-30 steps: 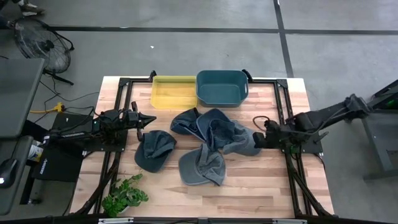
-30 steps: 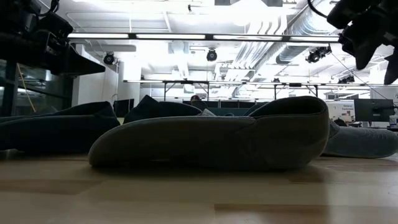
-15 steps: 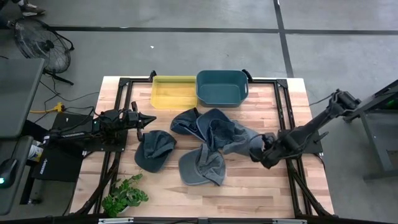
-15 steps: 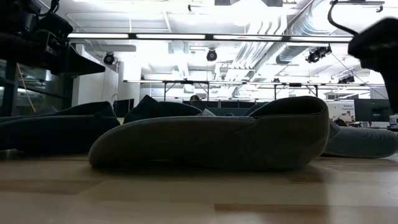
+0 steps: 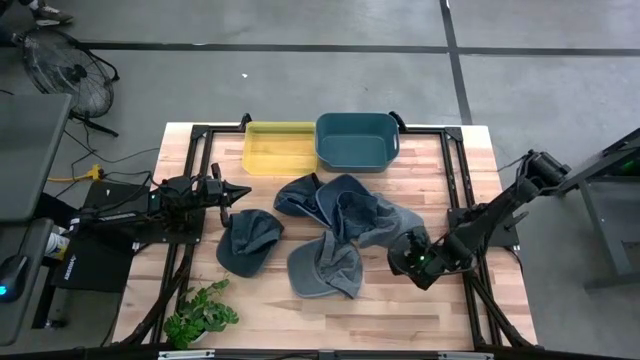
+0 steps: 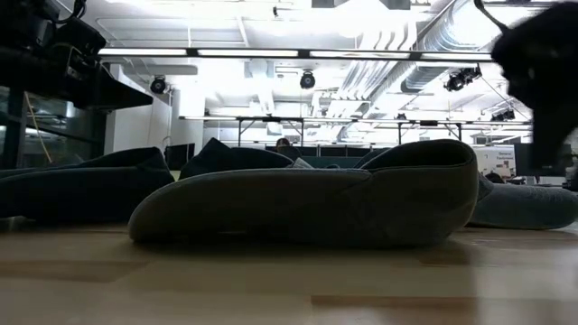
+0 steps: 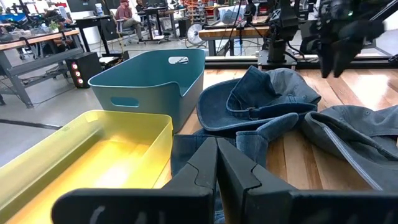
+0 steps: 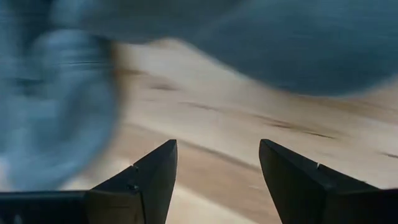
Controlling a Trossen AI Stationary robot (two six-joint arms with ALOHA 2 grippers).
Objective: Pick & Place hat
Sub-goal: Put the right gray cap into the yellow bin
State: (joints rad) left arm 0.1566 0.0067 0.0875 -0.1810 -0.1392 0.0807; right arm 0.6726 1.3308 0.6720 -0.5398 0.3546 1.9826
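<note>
Several blue-grey hats lie flat mid-table: one [image 5: 250,240] at the left, one [image 5: 325,268] nearest the front, and an overlapping heap [image 5: 345,205] whose right end [image 5: 390,232] reaches toward my right arm. My right gripper [image 5: 403,262] hangs open above bare wood, just right of the front hat and just in front of the heap, slanting down. Its wrist view shows only wood between the open fingers [image 8: 217,174]. My left gripper [image 5: 240,190] waits shut at the left, pointing level toward the heap [image 7: 261,99].
A yellow bin [image 5: 280,147] and a teal bin [image 5: 357,140] stand side by side at the far edge. A plant [image 5: 200,315] lies at the near left corner. Black frame rails [image 5: 455,170] run along the table's sides. Bare wood shows along the near edge.
My right gripper has swung from beside the heap's right end toward the table's near edge and a little left, sinking and tipping further down. It stays open. The hats have not moved.
</note>
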